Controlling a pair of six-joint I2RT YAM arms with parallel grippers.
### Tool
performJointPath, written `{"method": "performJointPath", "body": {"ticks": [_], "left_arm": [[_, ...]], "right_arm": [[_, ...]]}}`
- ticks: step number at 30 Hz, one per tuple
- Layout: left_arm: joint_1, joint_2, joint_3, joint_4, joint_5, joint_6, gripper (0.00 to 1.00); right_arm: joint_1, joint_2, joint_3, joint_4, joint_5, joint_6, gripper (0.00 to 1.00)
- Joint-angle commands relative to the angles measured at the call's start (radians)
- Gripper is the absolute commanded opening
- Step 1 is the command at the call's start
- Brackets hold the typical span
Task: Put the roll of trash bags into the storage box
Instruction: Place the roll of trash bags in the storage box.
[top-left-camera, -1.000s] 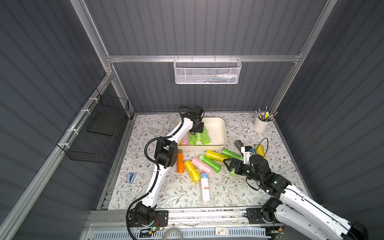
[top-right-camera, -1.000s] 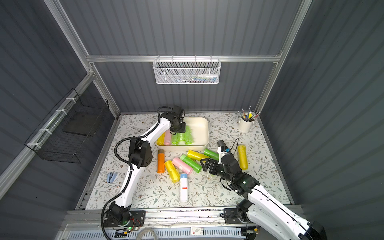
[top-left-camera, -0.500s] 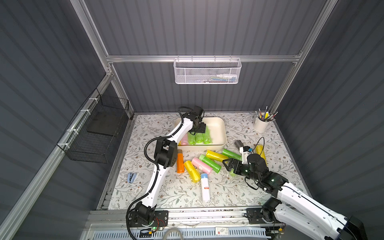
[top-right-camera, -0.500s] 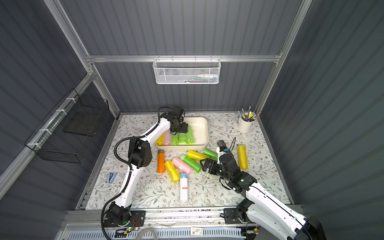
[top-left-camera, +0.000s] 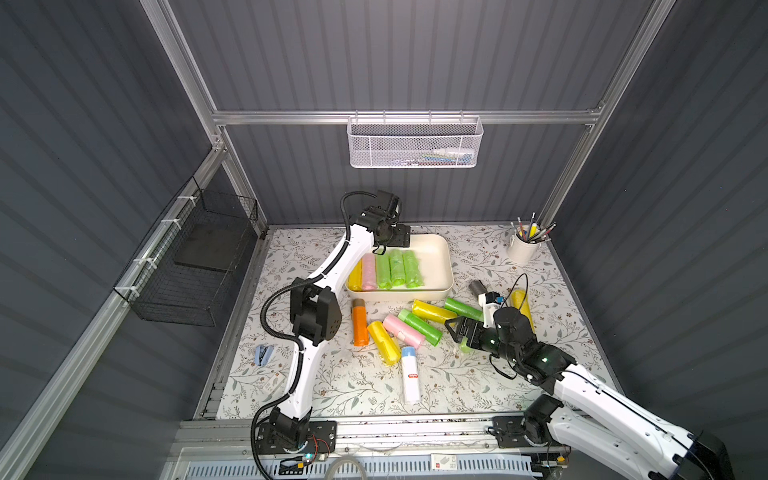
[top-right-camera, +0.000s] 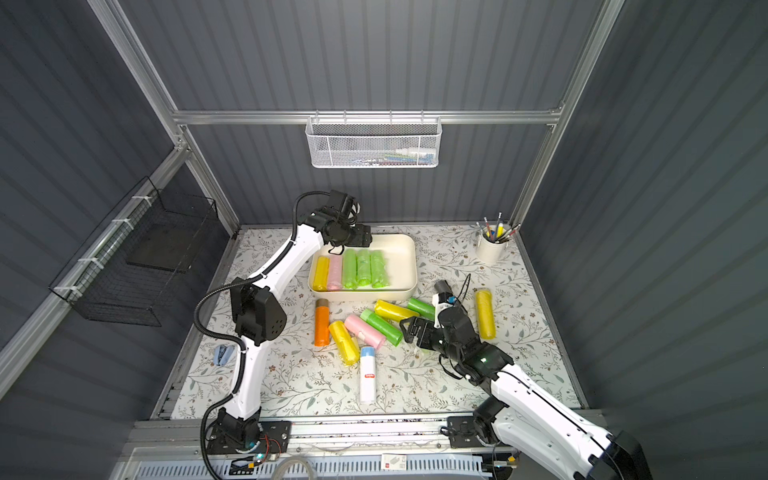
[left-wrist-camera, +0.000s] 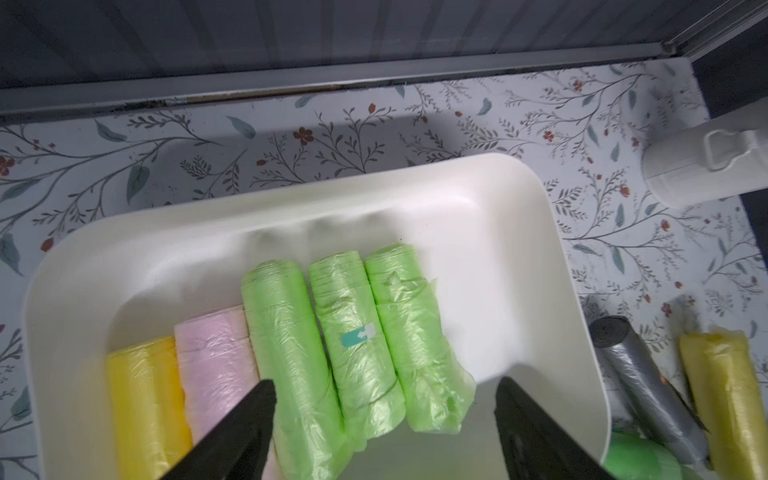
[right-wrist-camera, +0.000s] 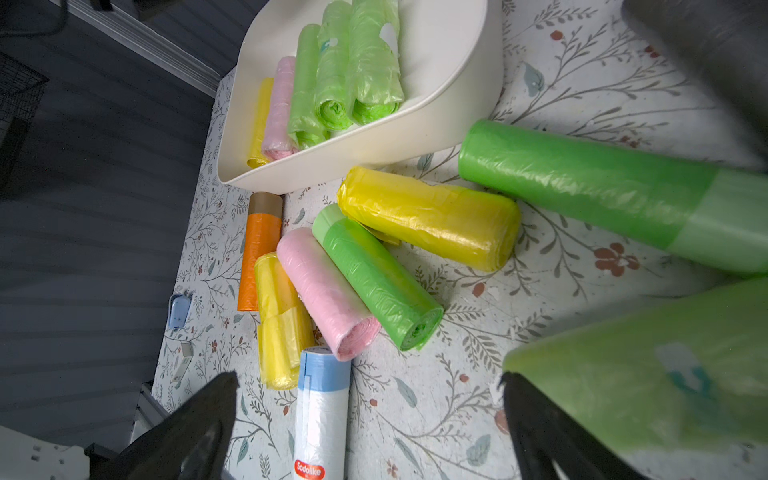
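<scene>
- The left claw (left-wrist-camera: 385, 384) has its fingers spread wide and holds nothing. It hangs over the storage box (left-wrist-camera: 187, 249).
- Directly beneath it, in the span between the fingers, three light-green rolls (left-wrist-camera: 357, 345) lie side by side on the box floor, touching one another.
- Just outside one finger, a boxed pink roll (left-wrist-camera: 216, 357) lies against them, then a boxed yellow roll (left-wrist-camera: 141, 395).
- Past the box wall, a grey roll (left-wrist-camera: 640, 374) lies on the mat.
- The right claw (right-wrist-camera: 369, 378) has its fingers wide apart and empty, low over the floral mat (right-wrist-camera: 415, 415).
- A pale green roll (right-wrist-camera: 644, 374) lies close beside one finger. I cannot tell whether they touch.
- Just ahead, between the fingers, is a white-and-blue roll (right-wrist-camera: 322, 407).
- Farther ahead, a loose pink roll (right-wrist-camera: 328, 291) and a bright green roll (right-wrist-camera: 378, 282) lie touching. A fat yellow roll (right-wrist-camera: 428, 216) is beyond them and an orange roll (right-wrist-camera: 259, 257) off to the side.
- Farthest ahead is the storage box, seen in both top views (top-left-camera: 434, 257) (top-right-camera: 399, 257), with five rolls inside.
</scene>
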Motion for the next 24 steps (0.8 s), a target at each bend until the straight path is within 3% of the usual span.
{"method": "performJointPath", "body": {"ticks": [1,3,9,14,20,24], "left_arm": [[0.006,-0.092,-0.052,0.006,0.054,-0.002,0.88],[0.006,-0.148,-0.103,0.027,0.059,-0.012,1.00],[0.007,-0.345,-0.286,0.094,0.062,-0.030,1.00],[0.006,-0.603,-0.554,0.173,0.036,-0.037,1.00],[0.006,-0.873,-0.807,0.135,-0.056,-0.034,1.00],[0.006,-0.995,-0.947,0.064,-0.118,-0.066,1.00]], "right_arm": [[-0.004,-0.011,0.034,0.007,-0.003,-0.002,0.99],[-0.003,-0.016,0.043,-0.006,-0.001,-0.003,0.99],[-0.004,-0.025,0.116,-0.137,0.062,-0.048,0.99],[-0.008,-0.024,0.208,-0.306,0.179,-0.111,0.99],[-0.028,0.011,0.305,-0.460,0.313,-0.121,0.99],[-0.057,0.056,0.355,-0.496,0.300,-0.141,0.99]]}}
